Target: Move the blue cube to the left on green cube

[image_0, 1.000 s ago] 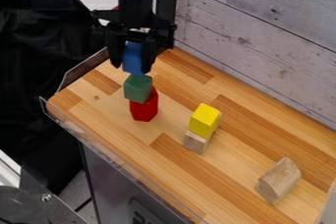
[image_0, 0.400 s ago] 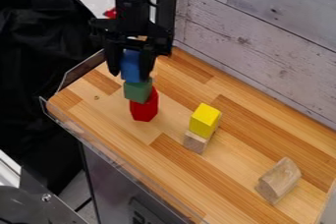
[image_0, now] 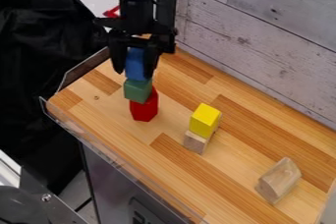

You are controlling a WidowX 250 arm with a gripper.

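Note:
The gripper [image_0: 136, 70] hangs over the upper left of the wooden board, its fingers on either side of the blue cube [image_0: 135, 64] and shut on it. Directly below the blue cube is the green cube [image_0: 138, 91]; their edges meet in the view, though whether the blue one rests its weight there I cannot tell. The green cube sits on top of a red block [image_0: 144, 106], which stands on the board.
A yellow cube [image_0: 205, 120] sits on a small wooden block [image_0: 195, 142] near the board's middle. At lower right lies a bare wooden piece [image_0: 278, 180]. A plank wall [image_0: 263, 36] borders the board's right side, and a clear rim [image_0: 111, 148] its front left.
Compared with a second ago, the gripper and blue cube are slightly lower and closer to the green cube. Since the middle frame they have shifted a little to the right.

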